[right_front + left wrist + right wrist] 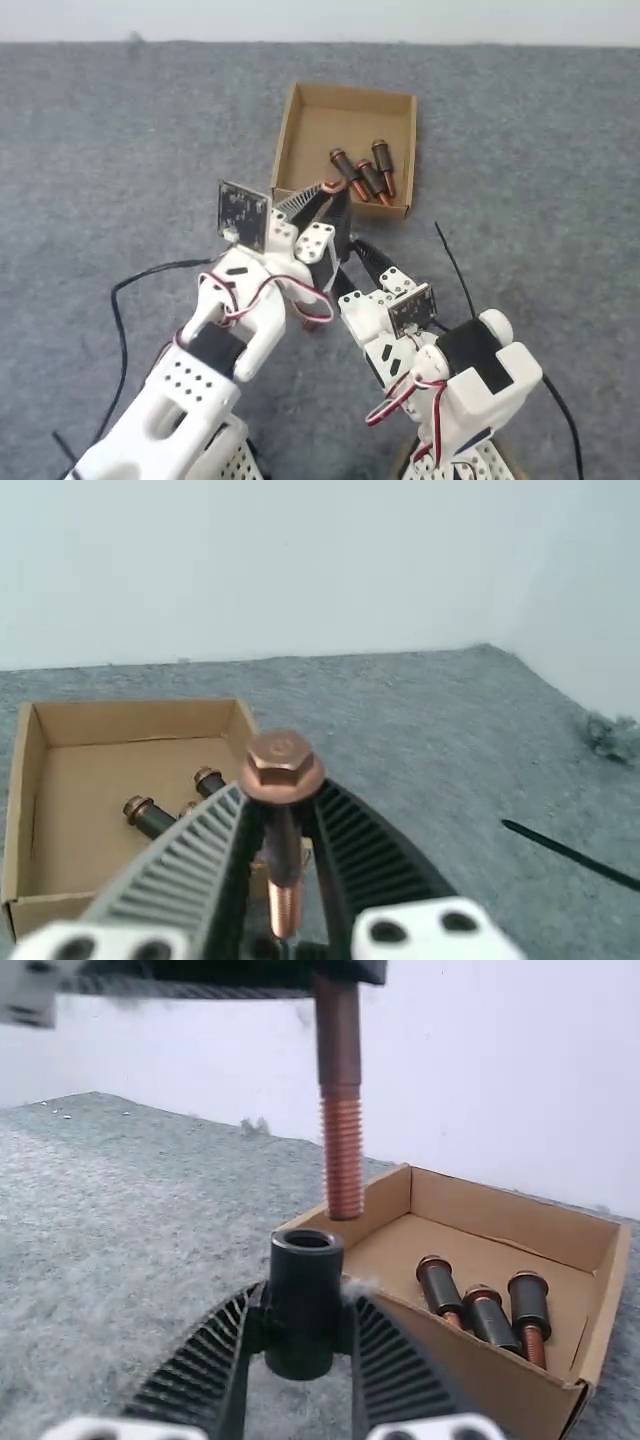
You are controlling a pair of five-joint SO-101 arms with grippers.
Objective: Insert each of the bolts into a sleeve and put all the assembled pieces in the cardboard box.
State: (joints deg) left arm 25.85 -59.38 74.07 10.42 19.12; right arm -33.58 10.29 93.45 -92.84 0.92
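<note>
My left gripper (282, 850) is shut on a copper bolt (281, 820), head up and threaded end pointing down. In the right wrist view that bolt (340, 1110) hangs just above the mouth of a black sleeve (303, 1295), which my right gripper (300, 1335) holds upright, shut on it. From above, both grippers meet just in front of the cardboard box (298, 125), the left gripper (327, 215) over the right gripper (350, 258). Three assembled pieces (362, 172) lie in the box, also visible as assembled pieces (483, 1305).
The grey carpeted table (120, 150) spreads wide around the box. A black cable (120, 330) trails at the left arm's side, and a thin black wire (455, 270) runs beside the right arm. A pale wall stands behind the table.
</note>
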